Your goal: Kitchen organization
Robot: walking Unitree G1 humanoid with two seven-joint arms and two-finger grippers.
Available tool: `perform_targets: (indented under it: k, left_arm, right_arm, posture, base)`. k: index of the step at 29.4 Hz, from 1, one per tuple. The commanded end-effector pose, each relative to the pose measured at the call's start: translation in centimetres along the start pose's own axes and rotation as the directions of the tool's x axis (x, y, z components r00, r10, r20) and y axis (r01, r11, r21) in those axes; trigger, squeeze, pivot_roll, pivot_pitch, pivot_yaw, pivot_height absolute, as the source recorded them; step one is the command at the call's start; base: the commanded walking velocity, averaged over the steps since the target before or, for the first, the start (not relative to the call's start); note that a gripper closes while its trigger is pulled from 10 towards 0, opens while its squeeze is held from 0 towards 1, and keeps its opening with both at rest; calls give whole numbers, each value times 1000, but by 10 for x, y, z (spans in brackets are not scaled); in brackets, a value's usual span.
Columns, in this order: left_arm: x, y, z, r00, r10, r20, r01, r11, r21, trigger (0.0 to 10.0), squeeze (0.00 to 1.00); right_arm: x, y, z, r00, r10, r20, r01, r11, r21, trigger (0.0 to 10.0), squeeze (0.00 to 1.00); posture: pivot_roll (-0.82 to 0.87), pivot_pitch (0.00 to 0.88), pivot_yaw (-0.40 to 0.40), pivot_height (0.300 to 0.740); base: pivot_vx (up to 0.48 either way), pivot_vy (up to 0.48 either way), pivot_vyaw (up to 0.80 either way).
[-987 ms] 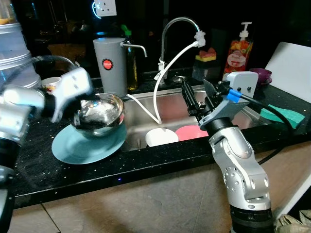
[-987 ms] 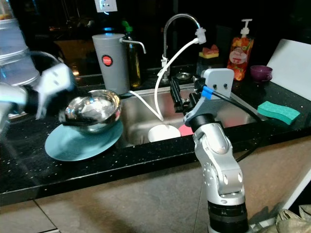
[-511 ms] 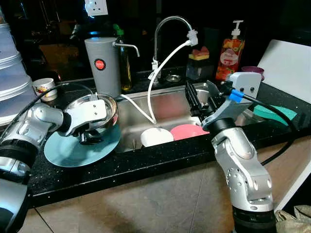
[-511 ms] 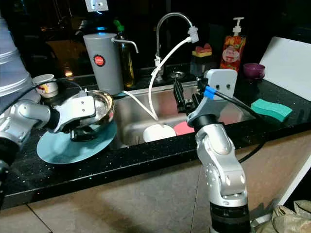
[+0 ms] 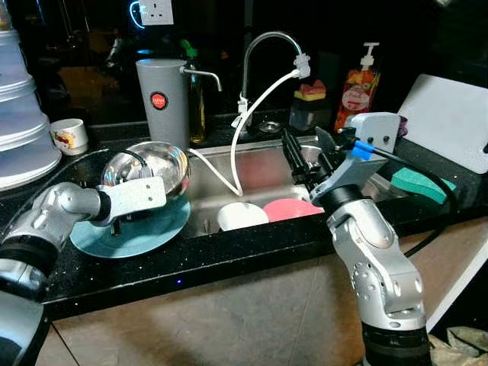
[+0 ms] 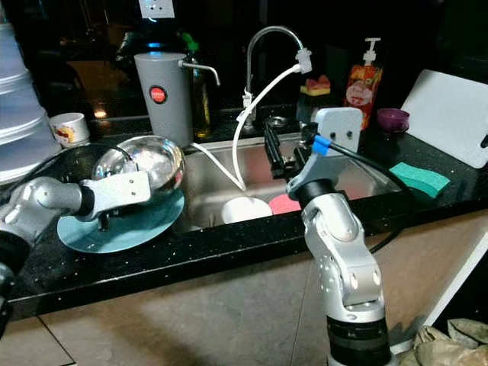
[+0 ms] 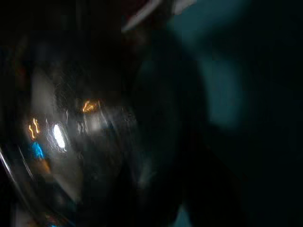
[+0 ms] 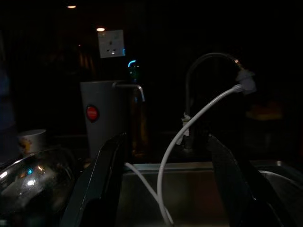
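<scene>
The steel bowl [image 7: 61, 137] looms dark and close in our left wrist view, hiding the left gripper [image 5: 126, 221], so we cannot tell its grip. From our head, the bowl tilts on the teal plate [image 5: 164, 226] near the counter's front edge. Our right gripper [image 8: 165, 189] hangs spread wide and empty above the sink [image 5: 259, 164].

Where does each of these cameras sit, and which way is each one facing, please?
Left and right eye views: on the head, looking down at the sink; both silver arms show.
Left wrist view: on the left arm, close against the steel bowl over the teal plate.
Right wrist view: on the right arm, looking between the open right gripper fingers toward the faucet.
Shared: bowl, faucet, grey dispenser.
</scene>
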State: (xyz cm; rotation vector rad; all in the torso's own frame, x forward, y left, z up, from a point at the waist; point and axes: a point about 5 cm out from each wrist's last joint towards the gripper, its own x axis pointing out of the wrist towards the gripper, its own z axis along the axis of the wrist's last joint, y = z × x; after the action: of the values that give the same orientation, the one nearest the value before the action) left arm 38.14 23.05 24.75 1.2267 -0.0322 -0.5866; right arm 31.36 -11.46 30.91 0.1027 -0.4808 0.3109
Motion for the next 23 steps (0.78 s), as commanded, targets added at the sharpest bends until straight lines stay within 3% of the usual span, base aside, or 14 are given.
perform_targets:
  k: [1,7,9,10,12,13,14,15,16,17,20,23]
  left_arm:
    - [-3,10,9,996,77,52,-80,995,55,0,0]
    - [-4,11,16,986,141,84,-148,986,79,0,0]
    - [-6,10,26,972,207,115,-220,969,116,0,0]
    - [-7,9,32,964,235,126,-252,958,138,6314,0]
    - [-7,9,32,964,235,126,-252,958,138,6314,0]
    - [-8,9,36,956,260,135,-279,948,152,8706,0]
    - [-8,9,36,956,260,135,-279,948,152,8706,0]
    - [-8,8,43,936,315,156,-339,927,162,10000,0]
    - [-7,9,51,909,378,175,-405,901,157,10000,0]
    - [-7,9,51,909,378,175,-405,901,157,10000,0]
    - [-3,8,69,856,471,214,-505,851,146,10000,0]
    - [0,3,75,855,463,235,-503,850,157,10000,0]
  right_arm:
    - [2,4,0,1000,15,6,-16,1000,13,10000,0]
    - [3,5,0,1000,12,10,-13,1000,22,10000,0]
    - [3,4,-1,1000,5,6,-6,999,34,10000,0]
    - [2,3,-2,1000,4,-1,-4,999,38,10000,0]
    - [2,3,-2,1000,4,-1,-4,999,38,10000,0]
    - [2,3,-3,1000,4,-5,-4,999,40,10000,0]
    - [2,3,-3,1000,4,-5,-4,999,40,10000,0]
    - [4,3,-3,1000,3,-7,-3,999,46,10000,0]
    - [7,3,-3,1000,-7,-7,7,999,51,10000,0]
    - [7,3,-3,1000,-7,-7,7,999,51,10000,0]
    - [16,8,1,1000,-14,8,14,1000,22,10000,0]
    - [19,13,3,1000,-4,16,4,1000,-1,10000,0]
  posture:
    - [89,45,-37,740]
    - [98,48,-31,740]
    - [109,66,-51,740]
    - [106,70,-60,740]
    - [106,70,-60,740]
    - [107,72,-64,740]
    - [107,72,-64,740]
    - [111,80,-73,740]
    - [114,83,-73,740]
    - [114,83,-73,740]
    - [119,86,-75,740]
    - [119,87,-79,740]
  base:
    - [0,0,0]
    - [0,0,0]
    - [0,0,0]
    - [0,0,0]
    - [0,0,0]
    - [0,0,0]
    - [0,0,0]
    - [0,0,0]
    - [0,0,0]
    - [0,0,0]
    - [0,0,0]
    - [0,0,0]
